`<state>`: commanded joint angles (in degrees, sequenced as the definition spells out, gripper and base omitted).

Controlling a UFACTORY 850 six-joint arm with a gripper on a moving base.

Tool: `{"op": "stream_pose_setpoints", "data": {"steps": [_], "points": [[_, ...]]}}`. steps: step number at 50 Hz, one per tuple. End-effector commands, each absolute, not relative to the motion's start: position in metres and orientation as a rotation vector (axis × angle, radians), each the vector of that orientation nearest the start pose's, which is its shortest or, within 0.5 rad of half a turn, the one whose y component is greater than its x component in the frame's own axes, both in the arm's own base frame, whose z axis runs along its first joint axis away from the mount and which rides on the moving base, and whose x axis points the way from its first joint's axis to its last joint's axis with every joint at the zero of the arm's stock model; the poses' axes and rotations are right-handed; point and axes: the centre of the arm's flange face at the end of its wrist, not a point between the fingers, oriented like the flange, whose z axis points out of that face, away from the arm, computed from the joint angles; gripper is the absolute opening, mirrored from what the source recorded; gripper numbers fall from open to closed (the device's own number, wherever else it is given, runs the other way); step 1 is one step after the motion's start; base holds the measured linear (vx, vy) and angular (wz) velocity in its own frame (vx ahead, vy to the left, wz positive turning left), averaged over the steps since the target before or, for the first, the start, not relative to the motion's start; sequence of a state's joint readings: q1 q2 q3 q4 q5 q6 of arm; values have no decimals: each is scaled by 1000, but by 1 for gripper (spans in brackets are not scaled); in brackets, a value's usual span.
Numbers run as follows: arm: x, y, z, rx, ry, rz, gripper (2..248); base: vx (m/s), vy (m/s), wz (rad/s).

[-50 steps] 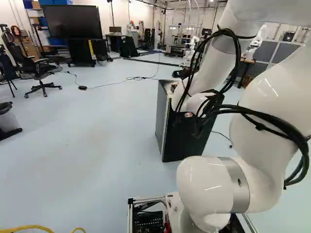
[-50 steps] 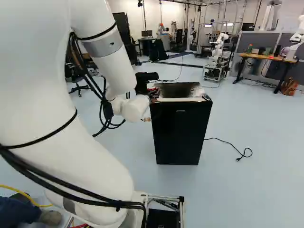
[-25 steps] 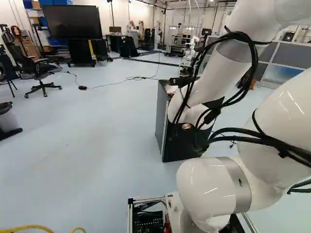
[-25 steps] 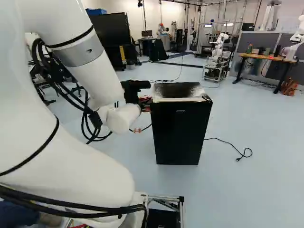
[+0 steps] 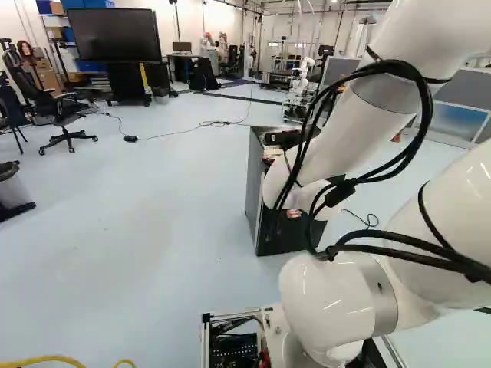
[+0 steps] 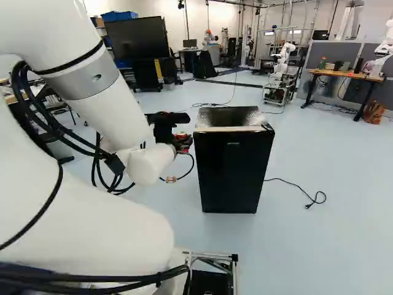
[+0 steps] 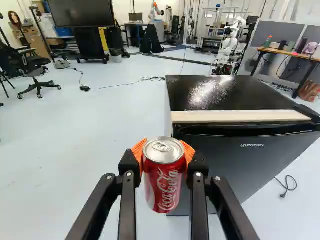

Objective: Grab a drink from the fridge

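Note:
In the right base view my gripper [image 6: 183,142] is up at the near left of the black fridge [image 6: 233,169], partly hidden by the arm's wrist. The wrist view shows the gripper [image 7: 163,156] shut on a red drink can [image 7: 163,186], an orange pad pressed to either side of it. The can is upright with its silver lid uncovered. Beyond and beside it stands the fridge [image 7: 250,155], its door closed and its dark top bare. In the left base view the arm covers part of the fridge [image 5: 259,176].
A power cord [image 6: 298,187] lies on the floor beside the fridge. Farther off are another robot [image 6: 282,61], a desk [image 6: 347,74] against grey partitions, a large screen [image 5: 115,34] and an office chair [image 5: 63,115]. A bin [image 5: 13,188] stands at the left base view's left edge.
My arm has swung leftward across the right base view, taking the gripper and the can away from the fridge's front. The base and the fridge have stayed put.

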<state>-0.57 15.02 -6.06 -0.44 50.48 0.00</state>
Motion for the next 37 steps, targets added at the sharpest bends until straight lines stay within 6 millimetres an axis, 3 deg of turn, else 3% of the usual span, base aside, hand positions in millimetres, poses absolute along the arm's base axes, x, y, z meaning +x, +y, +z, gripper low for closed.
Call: {"op": "stream_pose_setpoints", "data": {"steps": [37], "points": [[270,0,366,-2558,0,-1824,98,0,0,0]]}}
